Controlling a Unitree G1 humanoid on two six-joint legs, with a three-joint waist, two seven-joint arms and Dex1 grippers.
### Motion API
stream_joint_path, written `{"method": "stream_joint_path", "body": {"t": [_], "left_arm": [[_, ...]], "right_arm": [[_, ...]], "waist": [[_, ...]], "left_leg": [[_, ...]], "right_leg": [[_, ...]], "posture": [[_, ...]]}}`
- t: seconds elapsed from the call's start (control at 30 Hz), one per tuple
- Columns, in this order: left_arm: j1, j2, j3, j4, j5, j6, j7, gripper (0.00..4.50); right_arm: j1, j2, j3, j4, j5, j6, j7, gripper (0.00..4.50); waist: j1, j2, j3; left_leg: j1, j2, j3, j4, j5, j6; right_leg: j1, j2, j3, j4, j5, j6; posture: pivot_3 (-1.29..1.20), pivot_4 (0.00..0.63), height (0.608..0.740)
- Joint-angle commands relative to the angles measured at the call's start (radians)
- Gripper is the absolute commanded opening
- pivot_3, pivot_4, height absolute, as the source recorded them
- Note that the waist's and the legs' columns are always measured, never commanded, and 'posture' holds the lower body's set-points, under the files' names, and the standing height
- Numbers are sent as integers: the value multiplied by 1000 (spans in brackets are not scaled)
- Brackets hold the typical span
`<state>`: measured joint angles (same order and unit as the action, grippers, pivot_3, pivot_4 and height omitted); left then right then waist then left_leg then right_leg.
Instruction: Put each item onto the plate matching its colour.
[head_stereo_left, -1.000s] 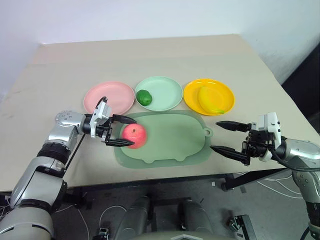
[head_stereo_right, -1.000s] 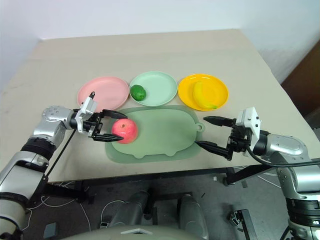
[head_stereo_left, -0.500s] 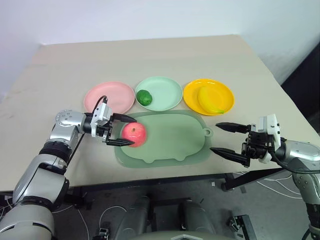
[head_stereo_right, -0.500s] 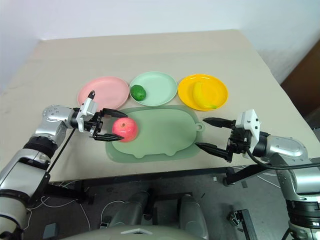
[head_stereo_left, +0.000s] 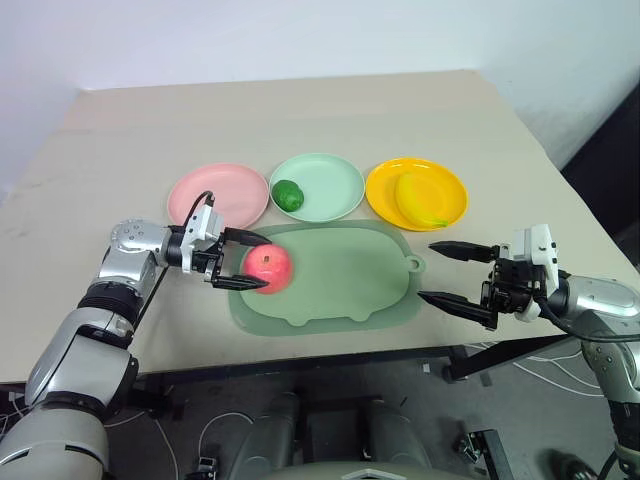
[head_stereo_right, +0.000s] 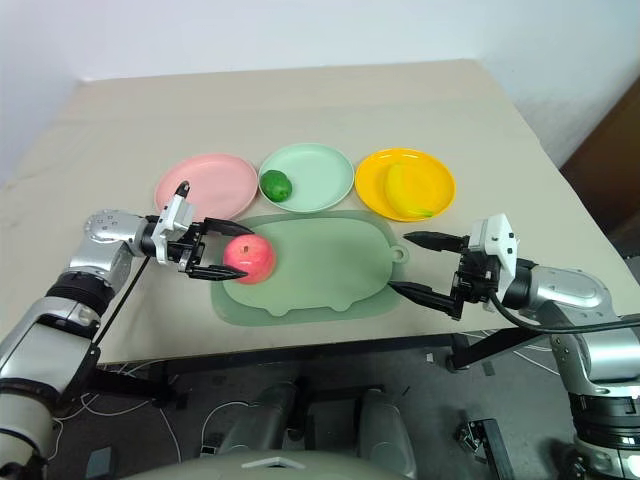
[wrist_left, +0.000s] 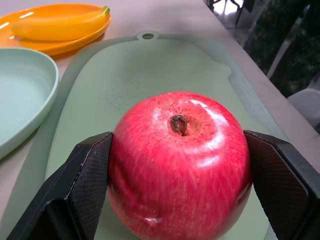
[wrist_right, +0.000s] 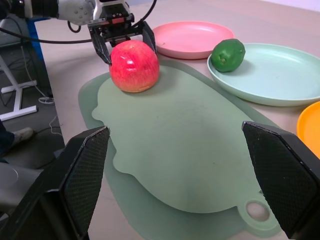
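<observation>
The pinkish-red apple (head_stereo_left: 268, 268) rests on the left part of the sage-green mat (head_stereo_left: 345, 285). My left gripper (head_stereo_left: 262, 262) is shut on the apple, one black finger pressed to each side, as the left wrist view shows (wrist_left: 180, 165). Behind the mat lies a row of plates. The pink plate (head_stereo_left: 215, 190) holds nothing. On the mint plate (head_stereo_left: 335, 180) sits the small green fruit (head_stereo_left: 288, 194). The banana (head_stereo_left: 418, 200) lies on the orange-yellow plate (head_stereo_left: 385, 190). Off the mat's right end, my right gripper (head_stereo_left: 426, 270) hangs open with nothing between its fingers.
The mat's tab with a hole (head_stereo_left: 415, 264) points toward my right gripper. The beige table (head_stereo_left: 300, 120) stretches bare behind the plates, and its front edge runs just below the mat. Cables and a stand lie on the floor below.
</observation>
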<state>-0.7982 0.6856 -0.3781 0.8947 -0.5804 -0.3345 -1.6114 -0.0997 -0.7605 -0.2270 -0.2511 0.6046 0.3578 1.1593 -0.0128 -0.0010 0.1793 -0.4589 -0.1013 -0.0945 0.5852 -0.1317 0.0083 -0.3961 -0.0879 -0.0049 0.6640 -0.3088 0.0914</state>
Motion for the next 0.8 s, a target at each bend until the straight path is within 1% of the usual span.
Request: {"method": "stream_joint_path", "body": {"t": [0.03,0.1,0.2,0.3,0.37,0.4,0.47,0.57,0.67,0.8], "left_arm": [[-20,16,76,-36,-45,97,-3,3769],[-49,20,129,-25,-48,148,-3,3769],[-105,28,217,43,-17,186,2,3769],[-150,42,283,122,35,176,26,3769],[-175,58,308,184,92,146,87,3769],[-185,67,315,216,127,132,132,3769],[-197,83,307,284,224,107,306,3769],[-195,78,311,337,318,76,503,3769],[-196,66,332,369,370,86,640,3769],[-207,48,376,386,403,107,769,3769]], "right_arm": [[-15,-8,-9,-7,9,-18,8,4500],[-16,-9,-9,-6,10,-16,8,4500],[-16,-9,-10,-7,12,-13,8,4500],[-17,-8,-10,-8,14,-12,9,4500],[-20,-7,-9,-5,15,-11,9,4500],[-22,-6,-7,-5,15,-11,9,4500],[-30,-3,-4,-3,17,-8,7,4500],[-44,-1,1,0,19,-3,3,4500],[-53,-1,4,4,20,0,3,4500],[-61,-2,5,4,24,5,2,4500]], "waist": [[0,0,0],[0,0,0],[1,-2,1],[0,-2,1],[-2,-2,1],[-2,-2,1],[-1,-2,1],[2,-2,1],[6,-2,1],[4,-3,1]], "left_leg": [[-1,0,0,0,0,0],[-2,0,0,0,1,1],[-2,0,0,1,1,1],[-2,0,0,3,1,2],[-2,0,0,3,0,3],[-2,0,0,4,0,3],[-2,0,0,4,0,3],[-2,0,0,4,0,3],[-2,0,0,5,-1,1],[-3,-1,0,6,-2,2]], "right_leg": [[-1,0,0,0,0,0],[-2,0,0,0,0,0],[-2,1,0,0,0,0],[-1,1,-1,0,0,1],[-1,1,-1,0,1,1],[-1,1,-1,0,1,2],[-2,1,-1,1,2,4],[-2,1,-1,1,3,5],[-3,1,-1,1,3,6],[-3,0,-1,0,4,7]], "posture": [[0,150,737],[0,150,737],[0,150,737],[0,150,737],[0,150,737],[0,150,737],[0,150,737],[0,150,737],[0,150,737],[0,150,737]]}}
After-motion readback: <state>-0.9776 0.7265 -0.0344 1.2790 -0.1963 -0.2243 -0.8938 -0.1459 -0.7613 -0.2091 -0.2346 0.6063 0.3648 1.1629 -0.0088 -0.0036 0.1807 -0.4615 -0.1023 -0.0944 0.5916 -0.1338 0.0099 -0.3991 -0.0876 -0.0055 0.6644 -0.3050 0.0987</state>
